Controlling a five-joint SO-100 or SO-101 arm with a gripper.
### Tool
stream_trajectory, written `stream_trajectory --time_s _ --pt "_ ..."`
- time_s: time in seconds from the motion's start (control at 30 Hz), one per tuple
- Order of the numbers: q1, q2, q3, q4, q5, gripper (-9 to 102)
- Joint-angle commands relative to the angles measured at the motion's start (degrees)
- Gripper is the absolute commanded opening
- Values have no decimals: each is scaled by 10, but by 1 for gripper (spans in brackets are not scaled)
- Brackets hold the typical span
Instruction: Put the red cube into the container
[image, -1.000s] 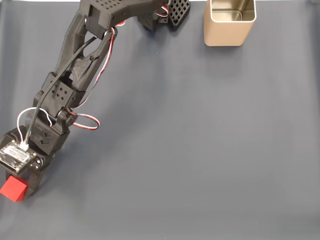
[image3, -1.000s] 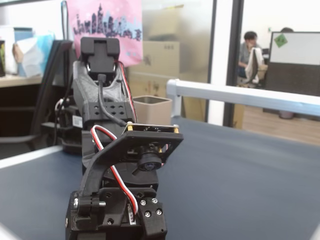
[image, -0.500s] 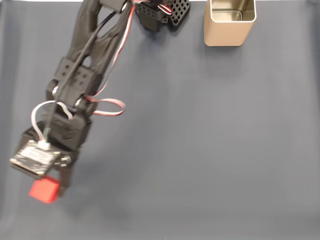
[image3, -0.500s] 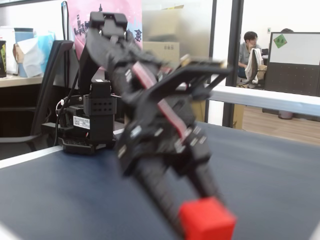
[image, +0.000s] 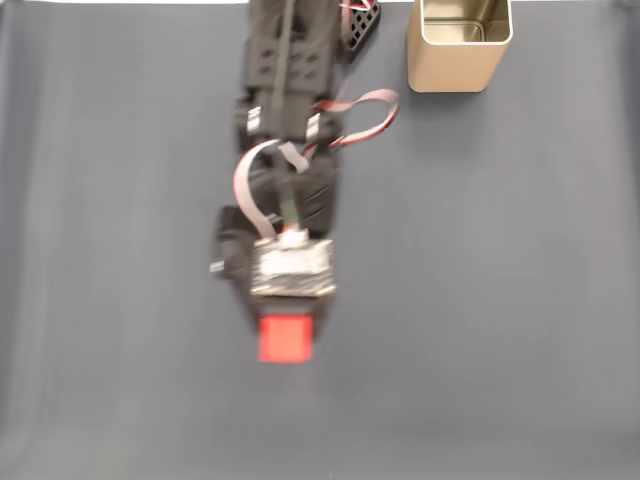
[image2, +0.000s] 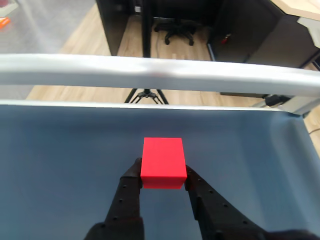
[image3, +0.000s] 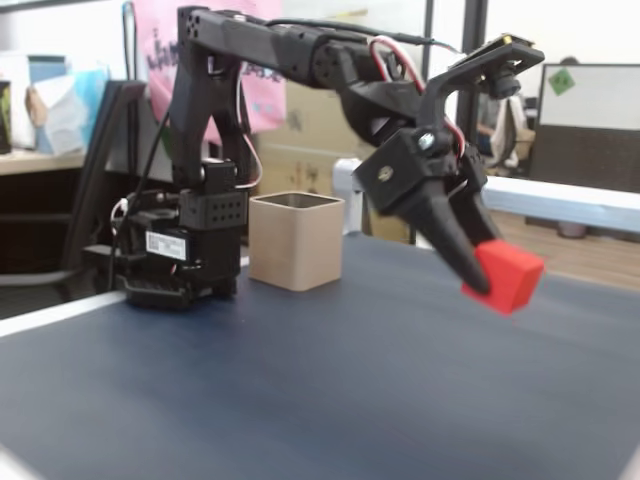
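In a fixed view from above, the red cube (image: 285, 338) is being seen just below the camera board on the wrist, near the middle of the dark blue bench (image: 500, 300). The gripper (image: 286, 330) is largely being hidden by that board here, so the jaws themselves cannot be told apart. The container (image: 460, 42), a pale gold square tin with rounded corners and an open, shiny mouth, is being shown at the top right, well apart from the cube. The arm (image: 292, 110) is being blurred in this view.

In the wrist view, the grip is being made plain: the cube (image2: 162, 163) is being held between the two black fingers (image2: 129, 192) of the gripper (image2: 162, 177), the jaws being closed narrowly against its left and right faces. Its faces are being shown as plain, bright red and unmarked. A silver rail (image2: 160, 75) is being seen along the far edge of the bench (image2: 60, 150).

In a fixed view from the side, height is being revealed: the cube (image3: 503, 275) is being carried clear above the bench (image3: 300, 380), tilted, at the tips of the gripper (image3: 480, 275). The container (image3: 296, 240) is being shown standing upright on the bench beside the arm's base (image3: 185, 250), to the left of the cube and well apart from it.
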Motion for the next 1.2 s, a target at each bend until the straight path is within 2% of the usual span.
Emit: stream_trajectory --time_s 0.0,0.47,0.63,0.87,1.17 --pt "-46 88 15 33 -11 0" --pt "-255 258 82 217 -36 0" --pt "-320 315 91 308 -44 0" --pt "-415 415 153 359 -36 0" --pt "-520 549 186 466 -29 0"
